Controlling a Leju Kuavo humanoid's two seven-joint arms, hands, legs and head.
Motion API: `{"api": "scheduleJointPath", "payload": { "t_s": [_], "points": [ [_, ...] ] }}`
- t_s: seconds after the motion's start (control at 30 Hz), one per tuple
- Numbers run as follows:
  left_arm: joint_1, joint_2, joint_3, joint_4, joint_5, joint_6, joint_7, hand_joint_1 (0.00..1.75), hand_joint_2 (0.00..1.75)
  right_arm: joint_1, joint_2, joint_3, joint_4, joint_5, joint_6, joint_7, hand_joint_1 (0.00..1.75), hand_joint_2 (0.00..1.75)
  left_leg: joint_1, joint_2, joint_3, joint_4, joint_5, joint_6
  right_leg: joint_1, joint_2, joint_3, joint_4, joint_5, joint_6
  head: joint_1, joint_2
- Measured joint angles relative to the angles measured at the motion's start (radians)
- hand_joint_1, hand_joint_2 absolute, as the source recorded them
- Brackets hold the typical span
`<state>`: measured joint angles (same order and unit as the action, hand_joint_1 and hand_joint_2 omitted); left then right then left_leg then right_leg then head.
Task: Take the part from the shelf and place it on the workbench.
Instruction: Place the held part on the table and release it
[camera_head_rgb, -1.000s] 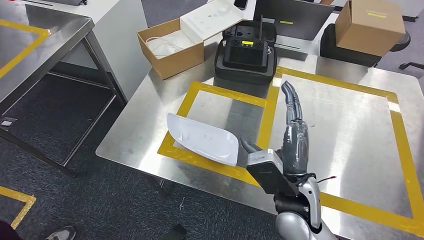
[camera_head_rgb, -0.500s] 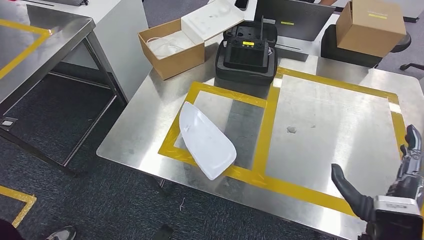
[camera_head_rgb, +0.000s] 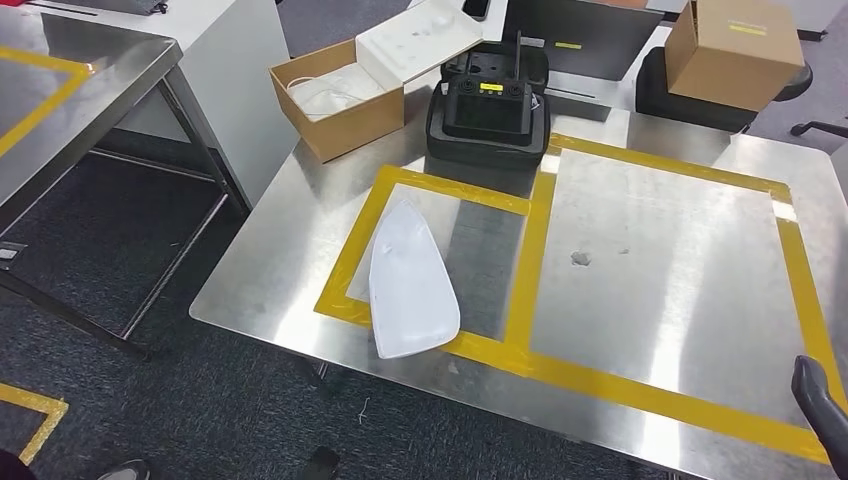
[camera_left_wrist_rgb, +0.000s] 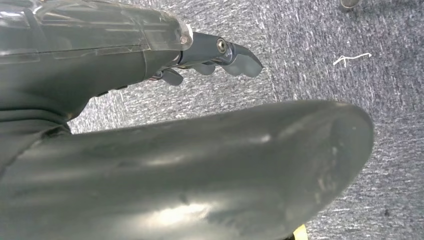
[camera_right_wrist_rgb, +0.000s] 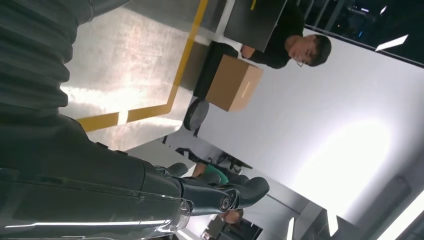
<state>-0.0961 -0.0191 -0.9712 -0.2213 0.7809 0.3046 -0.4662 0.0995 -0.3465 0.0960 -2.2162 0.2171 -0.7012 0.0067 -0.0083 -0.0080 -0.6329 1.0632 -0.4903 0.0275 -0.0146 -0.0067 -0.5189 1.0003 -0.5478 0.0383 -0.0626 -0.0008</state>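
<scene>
The white curved part (camera_head_rgb: 411, 282) lies flat on the steel workbench (camera_head_rgb: 660, 250), across the front edge of the left yellow-taped rectangle, with nothing touching it. A dark fingertip of my right hand (camera_head_rgb: 820, 402) shows at the bench's near right corner, far from the part. In the right wrist view the right hand (camera_right_wrist_rgb: 215, 192) has its fingers apart and holds nothing. My left hand (camera_left_wrist_rgb: 215, 55) hangs over grey carpet, its fingers loose and empty.
At the back of the bench stand an open cardboard box (camera_head_rgb: 340, 100), a black case with a controller (camera_head_rgb: 490, 115) and a closed cardboard box (camera_head_rgb: 735, 45). Another steel table (camera_head_rgb: 60, 90) stands to the left. A person (camera_right_wrist_rgb: 295, 42) sits beyond the bench.
My right hand has let go of the part and drawn back down and right to the picture's corner. The part has swung round and now lies flat on the bench.
</scene>
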Motion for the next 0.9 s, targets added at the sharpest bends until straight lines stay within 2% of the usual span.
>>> {"api": "scheduleJointPath", "payload": {
  "t_s": [0.07, 0.13, 0.17, 0.23, 0.27, 0.3, 0.33, 0.4, 0.43, 0.47, 0.5, 0.57, 0.6, 0.63, 0.67, 0.73, 0.77, 0.8, 0.83, 0.9],
  "points": [
    [0.0, 0.0, 0.0, 0.0, 0.0, 0.001, 0.0, 0.0, 0.0, 0.003, -0.001, -0.01, -0.005, 0.002, 0.001, 0.0, 0.0, 1.75, 0.0, 0.003, 0.003, -0.005, 0.004, 0.009, -0.003, 0.002, 0.003, 0.001, -0.002, 0.007, 0.0, 0.0],
    [-0.001, 0.0, 0.001, 0.0, 0.0, 0.003, 0.0, 0.0, 0.0, 0.003, -0.005, -0.013, -0.009, 0.009, 0.001, 0.001, 0.0, 1.75, 0.004, 0.006, 0.007, -0.014, 0.011, 0.018, -0.004, 0.004, -0.009, 0.036, -0.031, 0.012, 0.001, 0.0],
    [-0.001, 0.0, 0.001, 0.0, 0.0, 0.005, -0.001, 0.0, 0.0, 0.002, -0.008, -0.012, -0.009, 0.011, 0.001, 0.002, 0.0, 1.75, 0.005, 0.008, 0.009, -0.017, 0.013, 0.021, -0.004, 0.004, -0.027, 0.082, -0.062, 0.013, 0.001, 0.0],
    [-0.001, -0.001, 0.002, 0.001, 0.0, 0.01, -0.004, 0.0, 0.0, 0.001, -0.01, -0.011, -0.009, 0.006, 0.001, -0.003, 0.0, 1.75, 0.003, 0.01, 0.008, -0.018, 0.015, 0.023, -0.004, 0.005, -0.083, 0.212, -0.128, 0.015, 0.001, 0.0],
    [-0.001, -0.001, 0.003, 0.001, 0.0, 0.012, -0.006, 0.0, 0.0, 0.0, -0.009, -0.01, -0.008, -0.001, 0.001, -0.008, 0.0, 1.75, 0.002, 0.011, 0.007, -0.018, 0.016, 0.023, -0.004, 0.005, -0.103, 0.26, -0.144, 0.014, 0.001, 0.0],
    [-0.001, -0.002, 0.004, 0.001, 0.0, 0.013, -0.007, 0.0, 0.0, 0.0, -0.007, -0.01, -0.008, -0.007, 0.001, -0.014, 0.0, 1.75, 0.0, 0.012, 0.007, -0.018, 0.017, 0.022, -0.004, 0.005, -0.109, 0.276, -0.141, 0.012, 0.001, 0.0],
    [-0.001, -0.004, 0.004, 0.001, 0.0, 0.013, -0.007, 0.0, 0.0, -0.002, -0.006, -0.009, -0.008, -0.012, 0.001, -0.018, 0.0, 1.75, -0.001, 0.011, 0.006, -0.018, 0.019, 0.021, -0.003, 0.005, -0.096, 0.252, -0.117, 0.008, 0.001, 0.0],
    [-0.002, -0.009, 0.005, 0.001, 0.0, 0.014, -0.007, 0.0, 0.0, -0.01, -0.005, -0.008, -0.008, -0.021, 0.001, -0.024, 0.0, 1.75, -0.003, 0.01, 0.006, -0.018, 0.024, 0.016, 0.0, 0.005, -0.03, 0.121, -0.05, -0.005, 0.001, 0.0],
    [-0.003, -0.012, 0.005, 0.001, -0.001, 0.015, -0.007, 0.0, 0.0, -0.014, -0.006, -0.007, -0.008, -0.027, 0.001, -0.026, 0.0, 1.75, -0.004, 0.009, 0.004, -0.018, 0.027, 0.012, 0.003, 0.005, -0.001, 0.059, -0.025, -0.012, 0.0, 0.0],
    [-0.003, -0.014, 0.005, 0.001, -0.002, 0.017, -0.006, 0.0, 0.0, -0.017, -0.006, -0.006, -0.008, -0.032, 0.001, -0.027, 0.0, 1.75, -0.003, 0.009, 0.002, -0.017, 0.031, 0.007, 0.007, 0.006, 0.017, 0.018, -0.011, -0.017, 0.0, 0.0],
    [-0.004, -0.017, 0.005, 0.001, -0.003, 0.019, -0.006, 0.0, 0.0, -0.018, -0.007, -0.006, -0.009, -0.037, 0.001, -0.028, 0.0, 1.75, -0.002, 0.009, 0.0, -0.018, 0.036, 0.0, 0.012, 0.006, 0.021, 0.002, -0.007, -0.022, 0.0, 0.0],
    [-0.004, -0.018, 0.005, 0.001, -0.005, 0.025, -0.004, 0.0, 0.0, -0.019, -0.009, -0.006, -0.009, -0.045, 0.001, -0.029, 0.0, 1.75, 0.001, 0.01, -0.003, -0.02, 0.045, -0.014, 0.014, 0.004, 0.017, -0.003, 0.007, -0.03, 0.001, 0.0],
    [-0.004, -0.017, 0.005, 0.001, -0.005, 0.029, -0.003, 0.0, 0.0, -0.019, -0.009, -0.005, -0.009, -0.047, 0.001, -0.03, 0.0, 1.75, 0.002, 0.01, -0.006, -0.018, 0.04, -0.02, 0.013, 0.002, 0.015, -0.009, 0.017, -0.035, 0.0, 0.0],
    [-0.005, -0.017, 0.005, 0.001, -0.005, 0.034, -0.002, 0.0, 0.0, -0.019, -0.009, -0.005, -0.009, -0.05, 0.002, -0.03, 0.0, 1.75, 0.003, 0.009, -0.013, -0.001, 0.018, -0.027, 0.01, -0.001, 0.01, -0.015, 0.028, -0.04, -0.001, 0.0],
    [-0.005, -0.016, 0.005, 0.001, -0.004, 0.038, 0.0, 0.0, 0.0, -0.02, -0.009, -0.005, -0.008, -0.053, 0.002, -0.031, 0.0, 1.75, 0.004, 0.009, -0.025, 0.032, -0.016, -0.033, 0.007, -0.003, 0.003, -0.02, 0.039, -0.044, -0.002, 0.0],
    [-0.006, -0.014, 0.005, 0.001, -0.003, 0.046, 0.004, 0.0, 0.0, -0.019, -0.009, -0.004, -0.008, -0.057, 0.002, -0.035, 0.0, 1.75, 0.011, 0.008, -0.06, 0.149, -0.108, -0.045, 0.006, -0.005, -0.019, -0.021, 0.057, -0.047, -0.006, 0.0],
    [-0.006, -0.013, 0.005, 0.002, -0.002, 0.048, 0.005, 0.0, 0.0, -0.019, -0.009, -0.002, -0.008, -0.06, 0.003, -0.036, 0.0, 1.75, 0.013, 0.008, -0.07, 0.199, -0.137, -0.049, 0.006, -0.006, -0.032, -0.019, 0.065, -0.046, -0.006, 0.0],
    [-0.006, -0.013, 0.005, 0.002, -0.001, 0.049, 0.005, 0.0, 0.0, -0.019, -0.009, -0.001, -0.007, -0.061, 0.003, -0.036, 0.0, 1.75, 0.016, 0.008, -0.064, 0.222, -0.15, -0.053, 0.006, -0.007, -0.045, -0.017, 0.072, -0.044, -0.006, 0.0],
    [-0.006, -0.012, 0.005, 0.002, -0.001, 0.05, 0.006, 0.0, 0.0, -0.019, -0.009, 0.001, -0.006, -0.062, 0.003, -0.036, 0.0, 1.75, 0.018, 0.008, -0.039, 0.206, -0.142, -0.056, 0.004, -0.007, -0.056, -0.013, 0.079, -0.041, -0.006, 0.0],
    [-0.008, -0.011, 0.005, 0.002, 0.0, 0.05, 0.006, 0.0, 0.0, -0.02, -0.01, 0.004, -0.004, -0.063, 0.004, -0.036, 0.0, 1.75, 0.022, 0.009, 0.056, 0.083, -0.101, -0.06, 0.0, -0.007, -0.075, -0.003, 0.088, -0.032, -0.006, 0.0]
  ]
}}
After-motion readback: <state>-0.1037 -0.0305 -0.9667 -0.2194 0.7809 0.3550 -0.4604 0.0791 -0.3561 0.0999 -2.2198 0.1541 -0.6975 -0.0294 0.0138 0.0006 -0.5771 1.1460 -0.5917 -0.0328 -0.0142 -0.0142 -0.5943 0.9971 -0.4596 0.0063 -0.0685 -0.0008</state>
